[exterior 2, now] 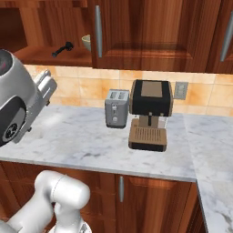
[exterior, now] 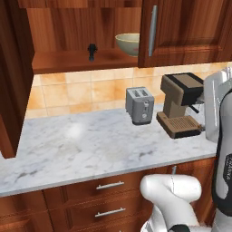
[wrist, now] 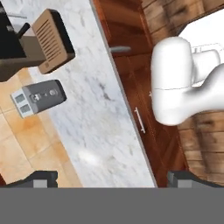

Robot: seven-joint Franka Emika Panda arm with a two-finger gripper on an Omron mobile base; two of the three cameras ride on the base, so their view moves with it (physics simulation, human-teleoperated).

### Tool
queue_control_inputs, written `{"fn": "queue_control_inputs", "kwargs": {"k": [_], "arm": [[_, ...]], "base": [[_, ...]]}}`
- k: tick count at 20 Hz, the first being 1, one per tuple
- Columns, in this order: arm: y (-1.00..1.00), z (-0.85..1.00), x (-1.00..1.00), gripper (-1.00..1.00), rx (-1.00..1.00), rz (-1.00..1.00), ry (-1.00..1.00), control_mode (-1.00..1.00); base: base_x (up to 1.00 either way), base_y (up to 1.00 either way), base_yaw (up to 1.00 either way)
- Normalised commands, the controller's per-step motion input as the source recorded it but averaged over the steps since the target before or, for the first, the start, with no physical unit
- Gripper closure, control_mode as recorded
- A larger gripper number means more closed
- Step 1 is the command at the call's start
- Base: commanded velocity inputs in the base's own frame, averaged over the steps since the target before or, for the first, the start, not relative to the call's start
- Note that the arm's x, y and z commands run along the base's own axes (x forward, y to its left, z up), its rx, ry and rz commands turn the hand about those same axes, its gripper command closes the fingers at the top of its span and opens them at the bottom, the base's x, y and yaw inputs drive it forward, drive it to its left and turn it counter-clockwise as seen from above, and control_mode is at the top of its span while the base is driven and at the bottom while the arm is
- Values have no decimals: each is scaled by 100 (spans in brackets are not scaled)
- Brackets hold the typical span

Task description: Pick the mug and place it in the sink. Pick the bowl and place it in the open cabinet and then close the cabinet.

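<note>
Glossy wood cabinet, polished marble counter, metal toaster.

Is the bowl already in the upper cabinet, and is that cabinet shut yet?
In, not shut. The bowl sits upright on the cabinet shelf, and the left door stands swung open.

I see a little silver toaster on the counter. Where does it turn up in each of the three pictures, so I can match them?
Left base view: the toaster stands right of centre, against the tiled wall, left of the coffee machine.
Right base view: the toaster is at centre, again just left of the coffee machine.
Hand view: the toaster lies at the left edge, rolled sideways, below the coffee machine.
Shared landmark: the coffee machine.
</note>
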Motion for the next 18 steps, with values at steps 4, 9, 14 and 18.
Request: {"fn": "queue_control_inputs", "kwargs": {"k": [4, 9, 14, 18], "arm": [[78, -10, 2, -100, -8, 5, -8, -100], [74, -35, 0, -100, -5, 1, -26, -100], [66, -34, -7, -100, 0, 0, -38, -100], [53, -2, -26, -100, 0, 0, -28, -100]], "base": [[0, 0, 0], [0, 0, 0], [0, 0, 0], [0, 0, 0]]}}
